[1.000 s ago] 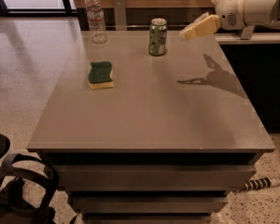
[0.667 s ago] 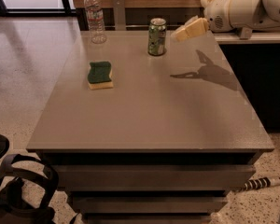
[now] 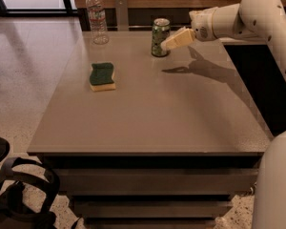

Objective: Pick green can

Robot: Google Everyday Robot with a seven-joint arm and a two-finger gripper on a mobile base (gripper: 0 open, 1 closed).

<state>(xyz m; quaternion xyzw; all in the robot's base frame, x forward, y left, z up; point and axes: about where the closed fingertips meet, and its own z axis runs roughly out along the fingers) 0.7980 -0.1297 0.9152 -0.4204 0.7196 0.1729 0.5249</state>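
Gripper [image 3: 166,45] now closer, just beside green can [image 3: 158,32]

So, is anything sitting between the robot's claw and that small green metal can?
Nothing visible does. The gripper is right up against the small green metal can. The clear plastic water bottle and the flat green-and-yellow sponge sit on the can's other side, out of the way.

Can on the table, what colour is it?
The green can: green with white mottling, silver top, in the camera view; the hand is close beside it.
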